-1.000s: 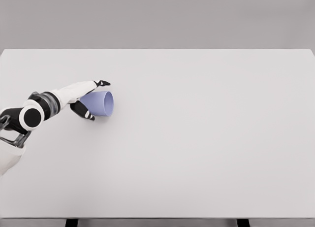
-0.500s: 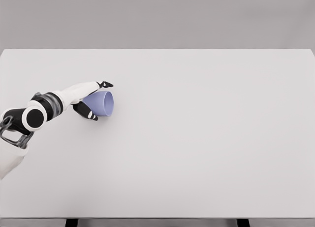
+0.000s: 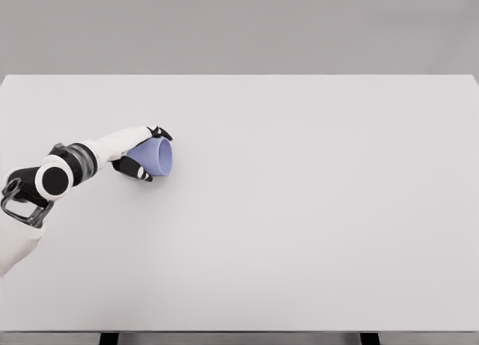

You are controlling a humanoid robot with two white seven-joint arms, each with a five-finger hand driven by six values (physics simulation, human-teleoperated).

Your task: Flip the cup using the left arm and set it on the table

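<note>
A pale blue cup lies on its side on the white table, its wider end facing right. My left hand wraps it from the left: dark fingertips curl over the cup's top and a thumb presses below it. The white left arm runs in from the lower left edge. The cup's narrow end is hidden inside the hand. No right arm shows in the head view.
The fingers have curled down onto the cup's top, closing the grasp. The forearm and elbow have shifted slightly right and down.
</note>
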